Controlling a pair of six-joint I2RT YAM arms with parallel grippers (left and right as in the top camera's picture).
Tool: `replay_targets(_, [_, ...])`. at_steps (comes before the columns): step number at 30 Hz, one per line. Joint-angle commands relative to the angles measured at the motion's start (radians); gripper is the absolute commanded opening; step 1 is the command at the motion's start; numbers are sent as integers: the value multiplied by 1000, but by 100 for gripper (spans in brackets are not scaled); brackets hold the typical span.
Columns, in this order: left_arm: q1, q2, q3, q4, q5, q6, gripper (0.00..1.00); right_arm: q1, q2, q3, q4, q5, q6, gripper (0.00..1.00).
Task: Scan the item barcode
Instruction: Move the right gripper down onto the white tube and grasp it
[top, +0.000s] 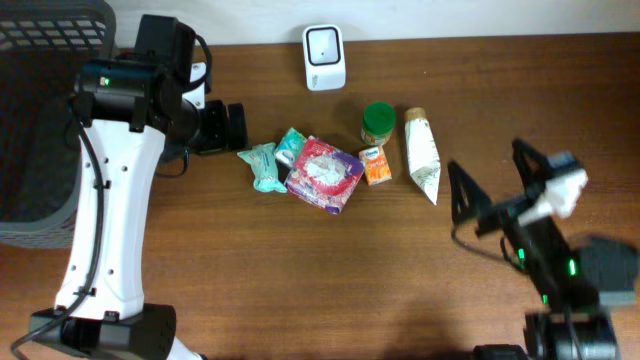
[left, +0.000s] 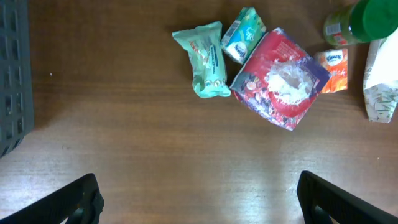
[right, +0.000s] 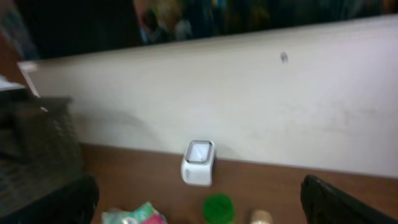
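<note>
A white barcode scanner (top: 324, 57) stands at the table's far edge, seen also in the right wrist view as the scanner (right: 198, 163) against the wall. The items lie in a cluster mid-table: a green packet (top: 263, 165), a teal pack (top: 291, 146), a red bag (top: 325, 174), an orange pack (top: 376, 166), a green-lidded jar (top: 378, 123) and a white pouch (top: 423, 155). My left gripper (left: 199, 205) hangs open over bare wood left of the green packet (left: 205, 59). My right gripper (top: 492, 178) is open and empty, right of the pouch.
A dark mesh basket (top: 40, 120) fills the far left corner; its wall (left: 12, 74) shows in the left wrist view. A pale wall (right: 249, 106) rises behind the scanner. The wooden tabletop (top: 300, 280) stretches in front of the cluster.
</note>
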Motion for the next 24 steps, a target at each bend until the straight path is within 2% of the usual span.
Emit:
replay_targets(1, [-2, 1, 0, 1, -7, 15, 99, -5, 340, 244, -154, 13, -65, 98])
replay_targets(5, [-2, 1, 0, 1, -7, 15, 99, -5, 739, 557, -329, 13, -64, 98])
replay_targets(7, [-2, 1, 0, 1, -7, 15, 99, -5, 859, 704, -541, 13, -64, 99])
replay_targets(9, [-2, 1, 0, 1, -7, 15, 99, -5, 883, 752, -684, 9, -64, 99])
replay_targets(12, [-2, 1, 0, 1, -7, 15, 99, -5, 878, 751, -929, -205, -61, 99])
replay_targets(15, [-2, 1, 0, 1, -7, 15, 99, -5, 879, 751, -1143, -127, -64, 98])
replay_targets(18, [-2, 1, 0, 1, -7, 15, 99, -5, 879, 751, -1226, -68, -64, 98])
replay_targets(20, [-2, 1, 0, 1, -7, 15, 99, -5, 879, 751, -1223, -65, -64, 99])
replay_targets(24, [-2, 1, 0, 1, -7, 15, 99, -5, 879, 751, -1067, -106, -61, 99])
